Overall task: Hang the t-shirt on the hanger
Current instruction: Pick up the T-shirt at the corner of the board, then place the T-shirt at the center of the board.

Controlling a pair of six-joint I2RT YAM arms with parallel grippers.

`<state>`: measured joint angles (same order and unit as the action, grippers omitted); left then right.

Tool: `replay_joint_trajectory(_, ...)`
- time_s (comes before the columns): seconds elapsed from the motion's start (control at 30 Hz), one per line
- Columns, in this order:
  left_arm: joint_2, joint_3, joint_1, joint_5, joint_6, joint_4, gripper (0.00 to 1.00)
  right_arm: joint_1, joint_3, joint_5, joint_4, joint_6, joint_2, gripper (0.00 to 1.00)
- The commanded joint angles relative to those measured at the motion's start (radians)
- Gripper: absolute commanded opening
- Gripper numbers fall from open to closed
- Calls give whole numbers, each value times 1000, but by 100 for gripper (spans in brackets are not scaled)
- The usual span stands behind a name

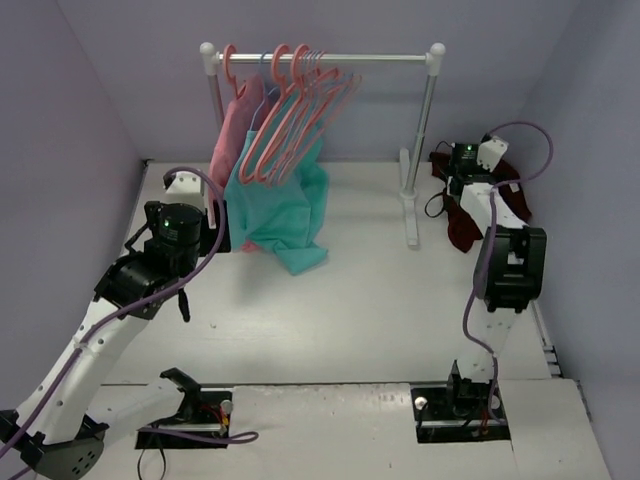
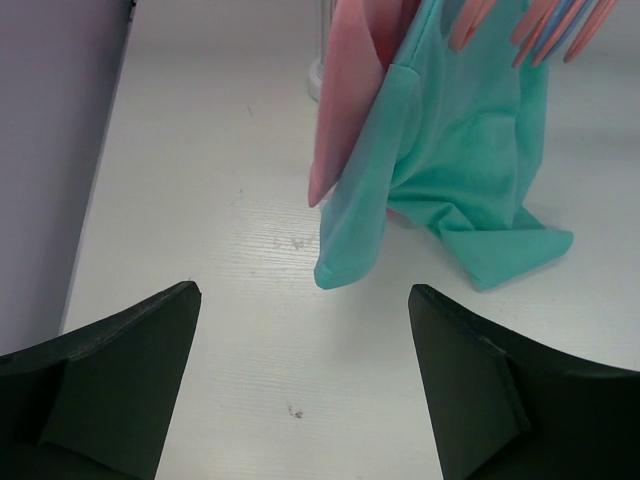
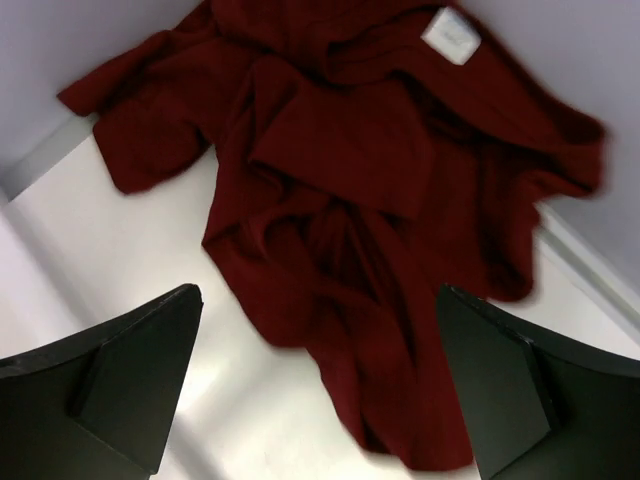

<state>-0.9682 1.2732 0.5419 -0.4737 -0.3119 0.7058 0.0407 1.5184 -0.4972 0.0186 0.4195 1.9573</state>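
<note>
The t-shirt lies crumpled on the table at the far right, dark maroon with a white neck tag; from above it shows as a heap by the right wall. My right gripper hovers over it, open, nothing between its fingers. Several salmon-pink hangers hang bunched on the rail, the hanger among them. My left gripper stands open over bare table, just left of the hanging garments, holding nothing.
A white clothes rack stands at the back, with its right post and foot near the t-shirt. A teal garment and a pink garment hang from it down to the table. Purple walls close in on both sides.
</note>
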Motion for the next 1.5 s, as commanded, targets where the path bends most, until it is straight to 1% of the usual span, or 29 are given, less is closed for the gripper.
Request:
replay_joint_trajectory(0.0, 11, 16, -7, 45, -32, -42, 81, 49, 122, 45, 45, -22, 159, 100)
replay_joint_trajectory(0.07, 17, 11, -7, 51, -40, -38, 81, 64, 152, 75, 50, -26, 187, 100)
replay_joint_trajectory(0.2, 30, -7, -7, 54, -50, -28, 81, 88, 212, 163, 58, -74, 291, 100)
replay_joint_trajectory(0.33, 27, -9, -7, 52, -55, -19, 81, 105, 233, 232, 58, -102, 346, 99)
replay_joint_trajectory(0.37, 25, -7, -7, 51, -54, -19, 81, 108, 235, 254, 59, -110, 350, 93)
replay_joint_trajectory(0.43, 19, -2, -7, 49, -51, -20, 81, 111, 238, 282, 60, -125, 353, 72)
replay_joint_trajectory(0.5, 7, 9, -7, 51, -42, -19, 80, 111, 233, 320, 59, -161, 342, 26)
replay_joint_trajectory(0.57, -5, 26, -7, 55, -33, -20, 78, 108, 213, 330, 59, -195, 295, 7)
replay_joint_trajectory(0.6, -12, 40, -7, 56, -24, -21, 76, 99, 197, 321, 60, -218, 246, 0)
replay_joint_trajectory(0.67, -22, 66, -7, 55, -12, -24, 73, 72, 179, 297, 60, -269, 140, 0)
replay_joint_trajectory(0.73, -31, 89, -7, 52, -1, -23, 72, 41, 151, 247, 57, -353, 44, 0)
replay_joint_trajectory(0.77, -34, 101, -7, 51, 4, -22, 72, 25, 142, 234, 54, -387, -44, 0)
replay_joint_trajectory(0.83, -42, 129, -7, 55, 12, -22, 72, -12, 129, 216, 42, -447, -159, 0)
replay_joint_trajectory(0.9, -44, 166, -8, 71, 20, -23, 72, -77, 121, 229, 27, -498, -257, 0)
replay_joint_trajectory(0.97, -39, 195, -8, 83, 36, -23, 72, -156, 80, 258, 20, -556, -422, 0)
replay_joint_trajectory(1.0, -37, 205, -8, 87, 40, -23, 72, -192, 70, 269, 12, -565, -479, 0)
replay_joint_trajectory(1.1, -25, 230, -8, 98, 50, -22, 72, -309, 53, 344, -11, -577, -601, 2)
replay_joint_trajectory(1.17, -14, 237, -8, 105, 51, -23, 72, -356, 61, 457, -16, -575, -634, 5)
replay_joint_trajectory(1.27, -6, 248, -7, 114, 61, -22, 72, -423, 93, 603, -16, -570, -631, 5)
replay_joint_trajectory(1.47, 17, 248, -8, 139, 53, -20, 72, -491, 178, 783, -16, -571, -562, 5)
